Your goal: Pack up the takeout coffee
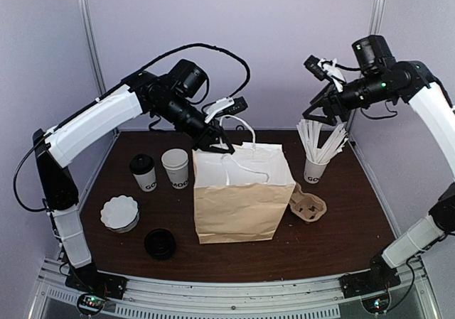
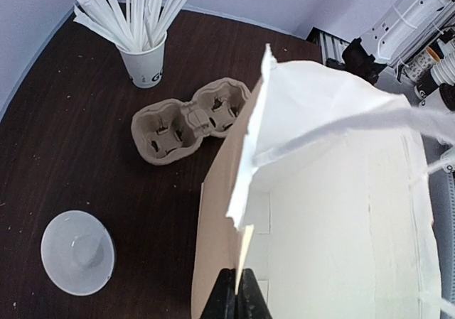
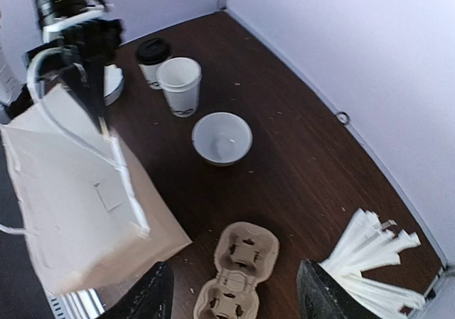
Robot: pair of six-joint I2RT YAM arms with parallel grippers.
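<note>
**Bag edge pinched, coffee not yet in hand**

Over at the back left of the table (image 1: 341, 251): the takeout coffee (image 1: 143, 171), upright, black lid on, just beside the lidless cup (image 1: 175, 168) and well apart from both grippers. Not yet packed.

At the paper bag (image 1: 242, 198): the left gripper (image 2: 237, 280), jaws pressed together on the top edge of the paper, seemingly to hold the mouth up and open. Up in the air above the cup of white sticks (image 1: 316, 166): the right gripper (image 3: 234, 264), jaws spread, nothing between them. On the table between bag and stick cup: a pulp cup carrier (image 1: 307, 207).

On handling, judged by looks only:
- Probably light. Impossible to tell whether filled, so best treated as full and kept upright throughout.
- Thin paper wall, likely to dent under a hard squeeze. Close gently.
- Smooth and slightly tapered, wider toward the top. Likely to sit securely in a grip around the middle.
- Press-fit lid, liable to pop if grabbed or knocked. Keep off it.

Best to take hold around the wall at mid-height, below the lid's rim. Come in from the side away from the lidless cup to avoid toppling that neighbour. Lower straight down through the bag's open mouth, clear of the loose handles.
</note>
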